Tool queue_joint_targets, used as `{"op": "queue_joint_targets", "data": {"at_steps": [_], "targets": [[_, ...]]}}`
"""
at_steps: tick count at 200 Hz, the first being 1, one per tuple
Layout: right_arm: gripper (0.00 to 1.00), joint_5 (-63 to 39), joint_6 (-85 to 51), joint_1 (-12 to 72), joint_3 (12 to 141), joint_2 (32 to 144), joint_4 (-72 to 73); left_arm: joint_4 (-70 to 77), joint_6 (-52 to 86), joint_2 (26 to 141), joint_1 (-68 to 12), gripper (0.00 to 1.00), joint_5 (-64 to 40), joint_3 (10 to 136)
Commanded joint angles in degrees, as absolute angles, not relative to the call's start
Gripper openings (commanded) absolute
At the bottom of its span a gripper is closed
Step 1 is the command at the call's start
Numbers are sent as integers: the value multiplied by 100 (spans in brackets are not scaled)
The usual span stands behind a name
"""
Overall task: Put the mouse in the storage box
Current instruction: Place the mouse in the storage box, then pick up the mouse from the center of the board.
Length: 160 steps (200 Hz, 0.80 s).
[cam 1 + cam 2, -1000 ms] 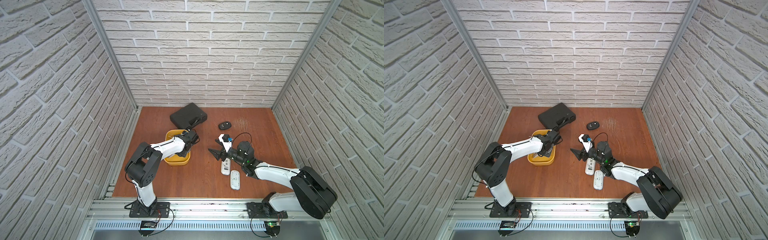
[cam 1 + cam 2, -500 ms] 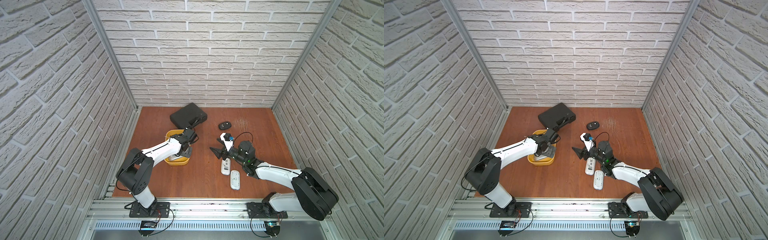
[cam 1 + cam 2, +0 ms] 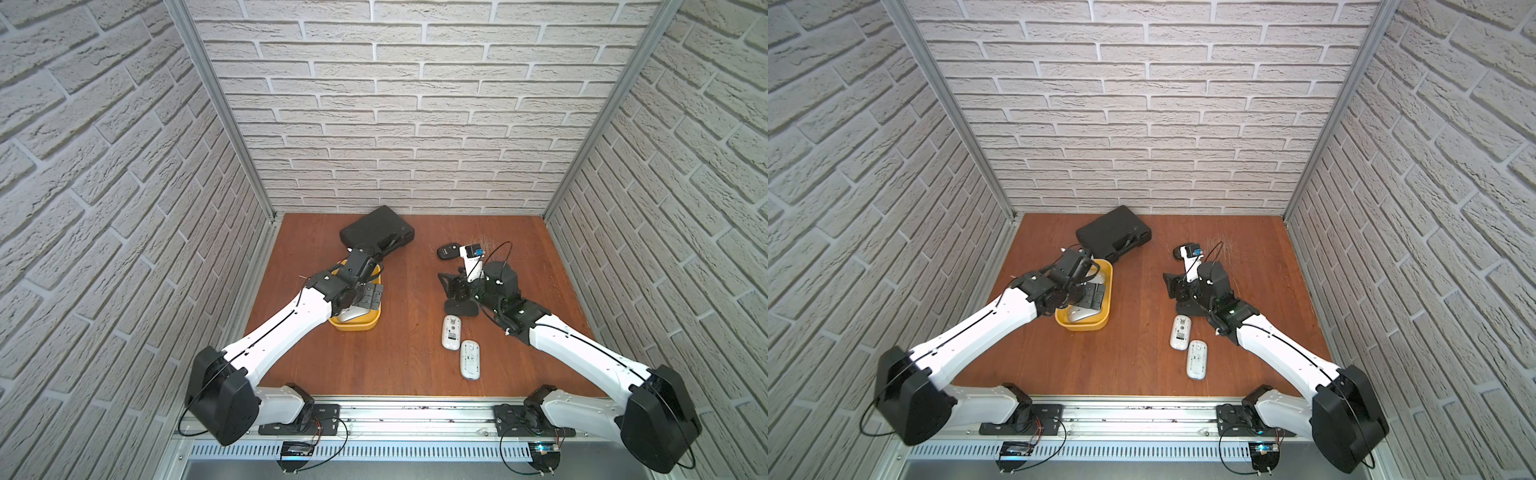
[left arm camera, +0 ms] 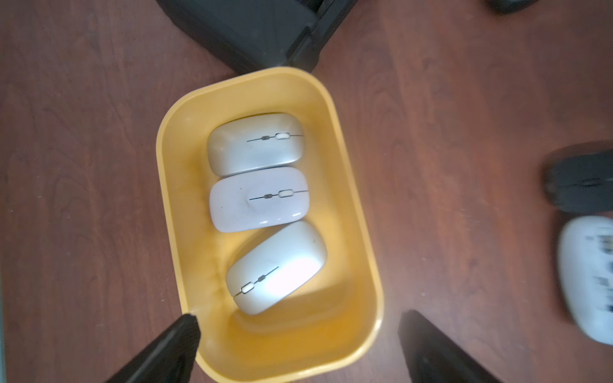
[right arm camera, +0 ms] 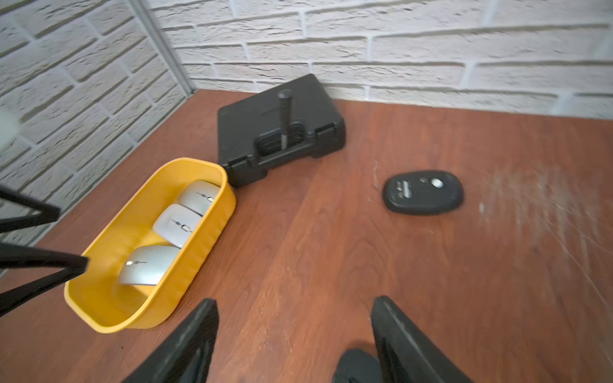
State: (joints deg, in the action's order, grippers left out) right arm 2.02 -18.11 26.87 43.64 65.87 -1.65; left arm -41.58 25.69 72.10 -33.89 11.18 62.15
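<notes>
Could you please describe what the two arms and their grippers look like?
The left arm and right arm have white tube-like links joined by bulky black joint housings. Thin black cables loop around them. The left gripper and right gripper have matte black tapering fingers.

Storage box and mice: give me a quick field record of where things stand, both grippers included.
storage box: yellow, on the table, next to the black case
in box: three pale mice, tops up
outside box: two white mice, undersides up; far black mouse, underside up; near black mouse by the right arm
left gripper: open, empty, above the box
right gripper: open, empty, near black mouse beside one finger
left to store: four mice
</notes>
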Motion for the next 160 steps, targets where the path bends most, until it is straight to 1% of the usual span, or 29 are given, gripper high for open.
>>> {"op": "queue_joint_targets", "data": {"at_steps": [1,8,22,34,50,90,114,129,160], "targets": [[76,879,-2661,2663,4501,6355,-2813,-3979,2677,6529,-3131,98,34,6003],[76,901,-2829,2661,4483,6303,-3250,-3956,2702,6350,-3062,98,-105,5941],[82,911,-3180,2668,4321,6180,-3888,-4007,2711,6087,-2991,98,-201,5852],[83,820,-3490,2678,4107,6031,-4200,-4079,2706,5956,-2971,98,-189,5807],[84,257,-3722,2707,3772,5899,-4204,-4113,2724,5840,-2962,98,-171,5742],[86,-486,-4113,2996,3309,6142,-3996,-4055,2752,5733,-2962,98,-220,5661],[86,-620,-4374,3166,3056,6163,-3764,-4056,2757,5689,-2961,98,-194,5621],[86,-516,-4437,3279,3023,6212,-3735,-4031,2777,5653,-2954,98,-185,5575],[83,-369,-4657,3606,3060,6627,-3633,-4000,2786,5706,-2957,98,-206,5577]]}}
